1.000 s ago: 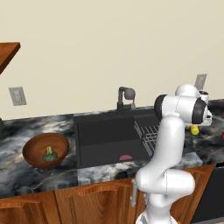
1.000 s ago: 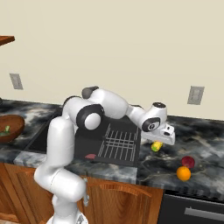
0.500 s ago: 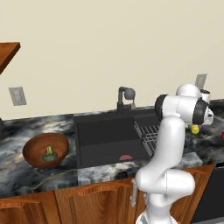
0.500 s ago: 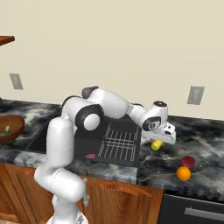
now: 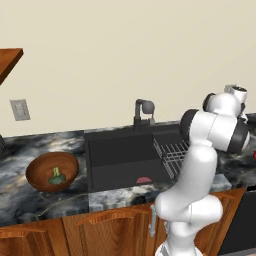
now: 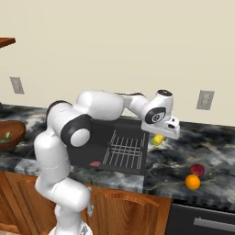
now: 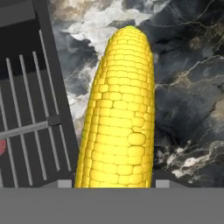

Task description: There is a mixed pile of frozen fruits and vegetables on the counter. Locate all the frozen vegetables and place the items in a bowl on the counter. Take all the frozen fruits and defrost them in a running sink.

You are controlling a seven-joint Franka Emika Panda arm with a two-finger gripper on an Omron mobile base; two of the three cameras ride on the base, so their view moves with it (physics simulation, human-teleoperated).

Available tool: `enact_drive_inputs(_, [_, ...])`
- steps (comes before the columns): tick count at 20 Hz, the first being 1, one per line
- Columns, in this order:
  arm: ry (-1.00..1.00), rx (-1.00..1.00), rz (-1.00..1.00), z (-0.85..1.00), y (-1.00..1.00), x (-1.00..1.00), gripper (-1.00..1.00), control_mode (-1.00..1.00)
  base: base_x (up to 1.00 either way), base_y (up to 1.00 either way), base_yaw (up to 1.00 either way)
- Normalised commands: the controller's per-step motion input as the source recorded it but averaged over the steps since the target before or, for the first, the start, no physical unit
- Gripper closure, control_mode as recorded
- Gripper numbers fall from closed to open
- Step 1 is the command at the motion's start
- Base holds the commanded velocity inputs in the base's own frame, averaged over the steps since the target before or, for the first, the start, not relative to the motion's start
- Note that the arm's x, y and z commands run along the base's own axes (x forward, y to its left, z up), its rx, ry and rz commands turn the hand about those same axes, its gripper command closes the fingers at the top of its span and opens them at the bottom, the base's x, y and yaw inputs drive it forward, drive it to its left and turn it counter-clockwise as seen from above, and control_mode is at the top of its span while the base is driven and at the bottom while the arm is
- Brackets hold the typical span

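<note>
Marbled dark stone tabletop [image 5: 30, 150] runs over wooden cabinets against a plain cream wall.

Left base view: a black sink [image 5: 125, 160] sits at centre with a faucet [image 5: 142, 112] at its twelve o'clock and a wire rack [image 5: 172, 155] at its three o'clock. The wooden bowl [image 5: 52, 171], at nine o'clock of the sink, already holds a green piece [image 5: 56, 176].

Right base view: the arm reaches over the rack, and the fingers [image 6: 160, 136] are set about the corn cob [image 6: 158, 139] just above the tabletop at three o'clock of the sink. A red ball [image 6: 197, 170] and an orange ball [image 6: 192, 182] lie well apart from it, toward five o'clock.

Hand view: the cob [image 7: 120, 113] runs lengthwise from six to twelve o'clock, its lower end between the finger tips. The fingers stand about half open and are not yet closed on the cob, with small gaps at its sides.

Assessment: the cob looks stiff, light and, being frozen, probably slick; its rounded, bumpy kernels could roll under pressure. Best hold is across the thick middle, squarely over its width, not at the tapering tip.
</note>
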Motion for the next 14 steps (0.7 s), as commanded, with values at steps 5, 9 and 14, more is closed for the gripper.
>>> enact_drive_inputs(5, [0.0, 0.04, 0.0, 0.61, 0.58, -0.61, 1.0, -1.0, 0.0, 0.0, 0.0])
enact_drive_inputs(9, [0.0, 0.02, 0.0, 0.59, 0.58, -0.61, 1.0, -1.0, 0.0, 0.0, 0.0])
enact_drive_inputs(14, [-0.07, -0.01, 0.05, 0.21, 0.67, -0.41, 1.0, -1.0, 0.0, 0.0, 0.0])
